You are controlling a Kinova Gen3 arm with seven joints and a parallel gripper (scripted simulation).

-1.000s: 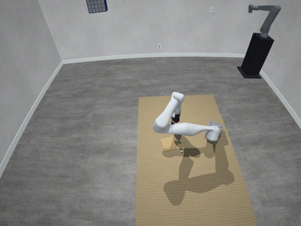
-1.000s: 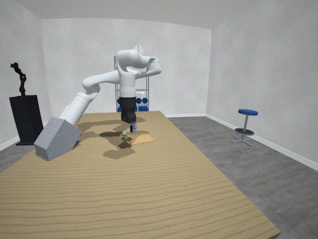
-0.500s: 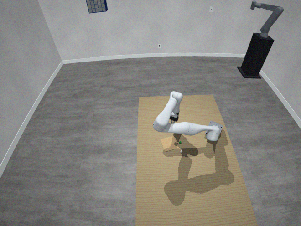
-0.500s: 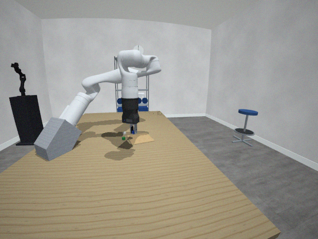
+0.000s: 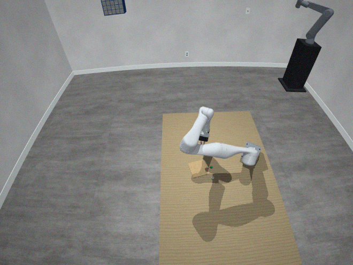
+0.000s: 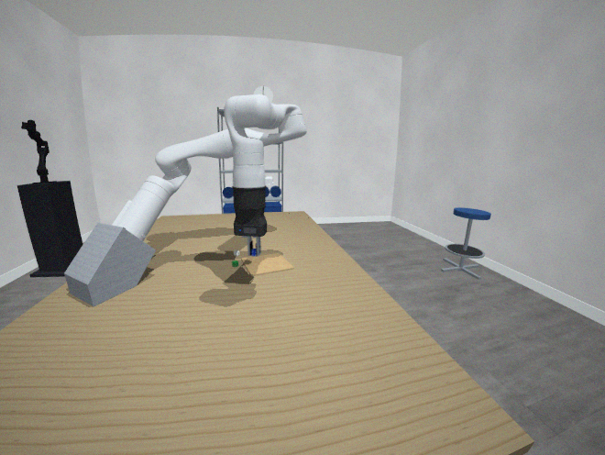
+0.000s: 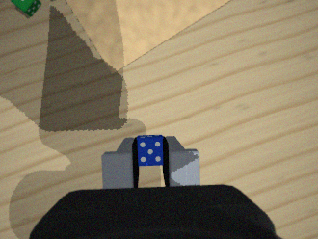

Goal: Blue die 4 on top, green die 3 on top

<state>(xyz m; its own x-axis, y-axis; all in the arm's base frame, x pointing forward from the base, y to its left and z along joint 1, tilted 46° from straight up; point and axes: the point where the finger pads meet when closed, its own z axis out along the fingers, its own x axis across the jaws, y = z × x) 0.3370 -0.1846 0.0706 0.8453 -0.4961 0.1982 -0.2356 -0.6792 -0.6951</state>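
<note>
Here, end effector (image 5: 202, 142) (image 6: 254, 253) (image 7: 150, 154) pinches blue die (image 6: 253, 252) (image 7: 150, 150) above worktop (image 5: 182, 227) (image 6: 244, 367) (image 7: 251, 120); five pips face wrist camera; green die (image 5: 210, 167) (image 6: 235, 263) (image 7: 26, 6) sits beside mat (image 5: 197, 168) (image 6: 276, 265) (image 7: 145, 29).

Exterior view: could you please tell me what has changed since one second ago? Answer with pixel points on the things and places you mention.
The claw (image 5: 202, 142) (image 6: 254, 252) (image 7: 150, 154) has swung from a tilt to roughly upright. It now holds the blue die (image 6: 253, 252) (image 7: 150, 156); whether it already did a second ago, I cannot tell. The green die (image 5: 210, 167) (image 6: 235, 263) (image 7: 24, 7), white die (image 5: 212, 177) (image 6: 236, 253) and mat (image 5: 197, 167) (image 6: 275, 264) (image 7: 159, 24) show no visible shift.
</note>
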